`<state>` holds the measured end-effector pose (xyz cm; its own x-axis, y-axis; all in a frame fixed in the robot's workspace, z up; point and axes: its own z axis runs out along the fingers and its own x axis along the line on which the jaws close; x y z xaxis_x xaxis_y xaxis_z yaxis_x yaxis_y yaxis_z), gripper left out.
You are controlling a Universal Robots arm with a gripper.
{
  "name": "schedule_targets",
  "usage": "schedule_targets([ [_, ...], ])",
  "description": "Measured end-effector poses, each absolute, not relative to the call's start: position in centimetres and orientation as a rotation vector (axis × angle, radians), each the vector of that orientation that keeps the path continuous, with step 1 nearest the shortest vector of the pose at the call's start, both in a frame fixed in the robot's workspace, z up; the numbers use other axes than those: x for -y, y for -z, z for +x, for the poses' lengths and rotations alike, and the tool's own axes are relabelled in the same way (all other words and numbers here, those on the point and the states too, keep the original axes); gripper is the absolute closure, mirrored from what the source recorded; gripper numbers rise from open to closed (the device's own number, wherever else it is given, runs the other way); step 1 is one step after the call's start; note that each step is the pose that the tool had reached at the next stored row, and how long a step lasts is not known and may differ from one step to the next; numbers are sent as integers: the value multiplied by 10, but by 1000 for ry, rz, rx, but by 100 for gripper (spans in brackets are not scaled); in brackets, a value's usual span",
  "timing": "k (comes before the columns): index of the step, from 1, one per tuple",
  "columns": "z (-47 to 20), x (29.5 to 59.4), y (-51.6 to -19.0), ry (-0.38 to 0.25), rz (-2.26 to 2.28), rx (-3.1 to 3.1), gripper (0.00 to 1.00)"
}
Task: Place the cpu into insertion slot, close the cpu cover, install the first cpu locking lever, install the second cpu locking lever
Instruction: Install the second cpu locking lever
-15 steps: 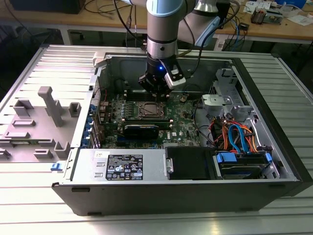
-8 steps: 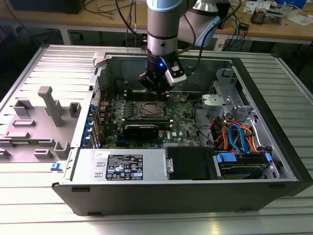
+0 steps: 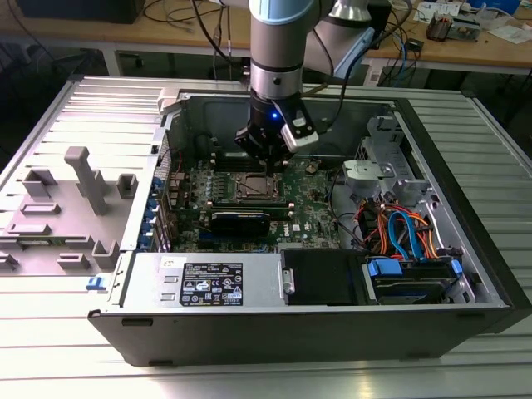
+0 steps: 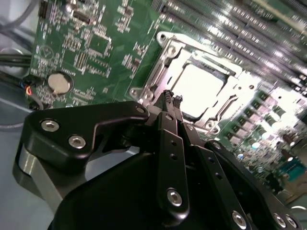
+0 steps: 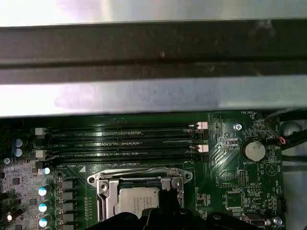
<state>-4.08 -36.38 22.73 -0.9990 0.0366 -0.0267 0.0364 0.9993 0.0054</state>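
Ribbed metal table carries open computer case, grey fixture plate.

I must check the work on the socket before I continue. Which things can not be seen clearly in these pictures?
- Near part of the cpu and the cpu cover: in the first wrist view the gripper hides them and the picture's edge cuts them off.
- The cpu top in the second wrist view: glare washes it out.
- The locking levers: cannot tell whether latched.
- The insertion slot in the exterior view: too small for detail.
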Motion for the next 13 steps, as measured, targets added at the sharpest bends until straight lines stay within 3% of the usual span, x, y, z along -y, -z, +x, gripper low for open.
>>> schedule_targets([
  [13,-41,380,-227,-8,57,-3114,89],
])
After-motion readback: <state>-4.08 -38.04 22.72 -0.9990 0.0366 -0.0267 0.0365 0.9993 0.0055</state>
